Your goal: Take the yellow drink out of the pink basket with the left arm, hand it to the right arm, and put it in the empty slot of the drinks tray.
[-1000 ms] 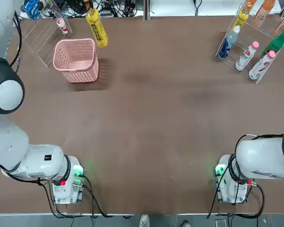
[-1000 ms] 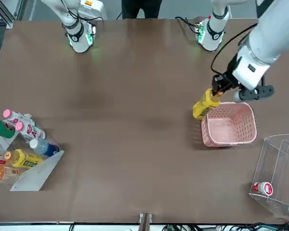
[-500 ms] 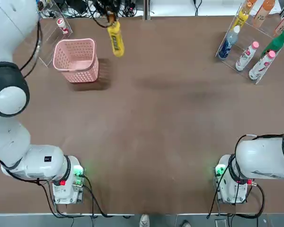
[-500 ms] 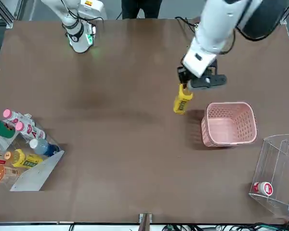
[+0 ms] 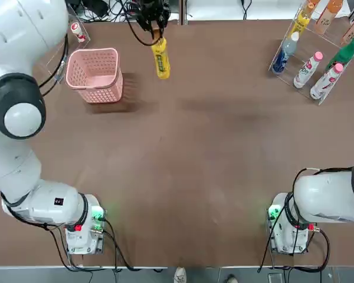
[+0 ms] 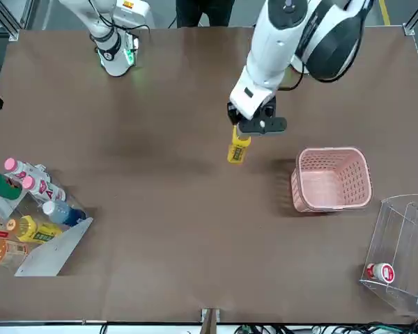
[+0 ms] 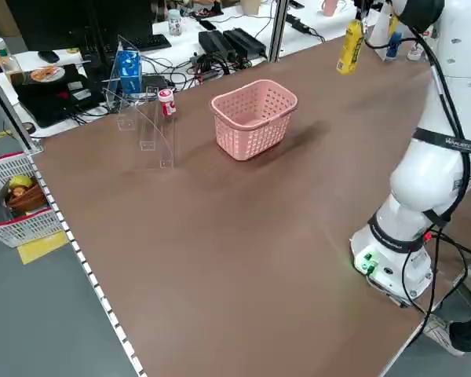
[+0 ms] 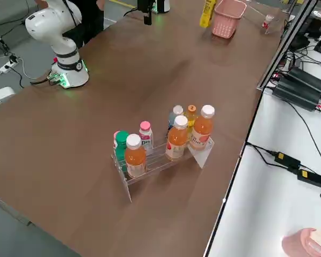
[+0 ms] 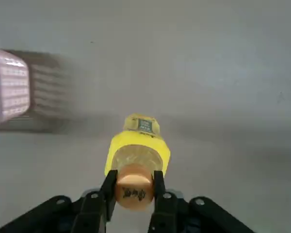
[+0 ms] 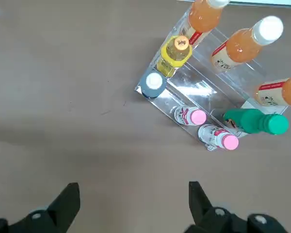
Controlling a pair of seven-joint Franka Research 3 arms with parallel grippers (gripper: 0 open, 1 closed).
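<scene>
**A:** ok so what's the setup here? big stuff first pls

**B:** Big brown table [image 5: 212,147], with both arm bases bolted at the near edge. Off the far edge there's a desk cluttered with cables and a keyboard. The left arm [image 5: 23,76] reaches all the way across to the far side. The right arm [image 5: 327,197] stays back by its base, and its gripper [image 10: 131,204] hangs above the table with the fingers spread wide and nothing between them.

**A:** and the smaller things?

**B:** The pink basket [image 5: 96,75] sits at the far left, and I can't see anything in it. A clear acrylic stand [image 6: 404,243] is just beyond it, with a small red-and-white bottle [image 6: 380,272] in it. The drinks tray [image 8: 160,155] is at the far right, holding orange, white, green and blue-ish bottles.

**A:** where's the yellow drink?

**B:** The yellow drink [image 5: 160,57] is up in the air, out of the basket and off to its right, over bare table. The left gripper [image 9: 133,194] is clamped narrow on the neck just under the orange cap, so the bottle hangs down below the fingers [image 9: 160,201].
</scene>
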